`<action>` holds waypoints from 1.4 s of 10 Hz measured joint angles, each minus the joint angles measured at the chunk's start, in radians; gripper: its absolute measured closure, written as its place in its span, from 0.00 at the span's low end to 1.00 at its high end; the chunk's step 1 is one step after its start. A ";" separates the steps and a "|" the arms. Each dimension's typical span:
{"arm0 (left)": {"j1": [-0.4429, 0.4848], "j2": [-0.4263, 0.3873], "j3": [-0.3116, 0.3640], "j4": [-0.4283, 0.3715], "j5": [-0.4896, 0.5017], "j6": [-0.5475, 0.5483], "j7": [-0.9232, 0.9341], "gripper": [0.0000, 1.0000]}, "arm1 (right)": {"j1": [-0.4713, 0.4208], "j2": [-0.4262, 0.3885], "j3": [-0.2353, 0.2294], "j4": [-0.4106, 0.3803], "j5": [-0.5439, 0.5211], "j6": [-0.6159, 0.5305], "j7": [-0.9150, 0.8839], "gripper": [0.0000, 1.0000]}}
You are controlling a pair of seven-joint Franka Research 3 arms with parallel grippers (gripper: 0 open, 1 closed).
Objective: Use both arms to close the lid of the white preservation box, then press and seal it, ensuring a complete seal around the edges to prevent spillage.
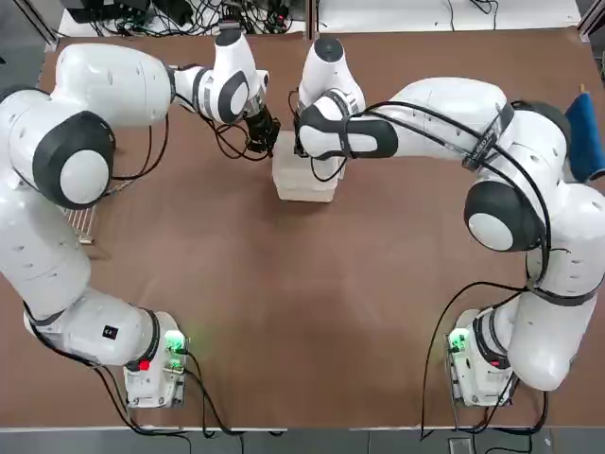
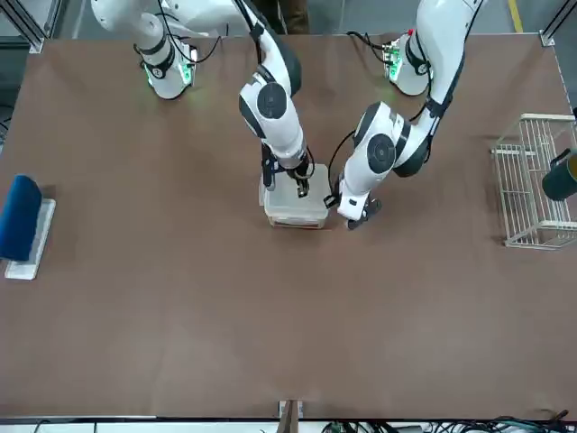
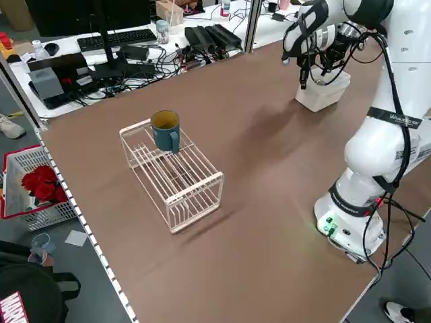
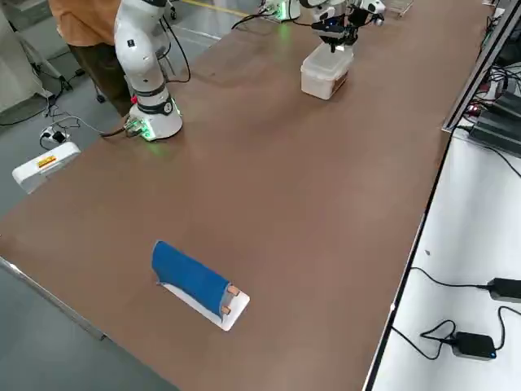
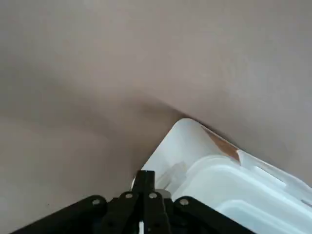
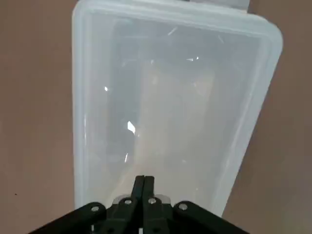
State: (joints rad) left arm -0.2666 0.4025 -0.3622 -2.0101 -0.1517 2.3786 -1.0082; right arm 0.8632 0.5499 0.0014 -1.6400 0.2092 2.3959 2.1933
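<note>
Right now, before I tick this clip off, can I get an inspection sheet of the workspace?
Surface: brown table, bare around the box.
Job's things: white preservation box stands mid-table, lid down on it; whether the seal is complete cannot be told.
Clutter: white wire rack with a blue mug on top; blue roll on a white base.
Grippers: right gripper shut, tips on the lid; left gripper shut, at the box's edge.
Cables: black cables along both arms and at the bases.
Surroundings: desk with keyboard; a person beside the table.
</note>
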 joint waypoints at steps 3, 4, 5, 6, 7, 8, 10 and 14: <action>-0.002 0.001 0.000 -0.002 0.000 0.007 -0.007 0.99 | 0.000 0.000 0.000 0.000 0.000 0.000 0.000 0.99; -0.003 0.002 0.000 -0.002 0.000 0.011 -0.011 0.99 | 0.000 0.000 0.000 0.000 0.000 0.000 0.000 0.99; -0.005 0.004 0.000 -0.002 0.000 0.014 -0.018 0.99 | 0.000 0.000 0.000 0.000 0.000 0.000 0.000 0.99; -0.005 0.005 0.000 -0.002 0.000 0.015 -0.019 0.99 | 0.000 0.000 0.000 0.000 0.000 0.000 0.000 0.99; -0.005 0.005 0.000 -0.002 0.000 0.016 -0.020 0.99 | 0.000 0.000 0.000 0.000 0.000 0.000 0.000 0.99; -0.005 0.006 0.000 -0.002 0.000 0.016 -0.022 0.99 | 0.000 0.000 0.000 0.000 0.000 0.000 0.000 0.99; -0.005 0.006 0.001 -0.002 -0.006 0.018 -0.030 0.99 | 0.000 0.000 0.000 0.000 0.000 0.000 0.000 0.99; -0.005 0.007 0.002 -0.002 -0.008 0.020 -0.032 0.99 | 0.000 0.000 0.001 0.000 0.000 0.000 0.000 0.99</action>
State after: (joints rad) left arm -0.2717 0.4095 -0.3606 -2.0126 -0.1599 2.3982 -1.0399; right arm 0.8632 0.5502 0.0020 -1.6400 0.2092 2.3959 2.1933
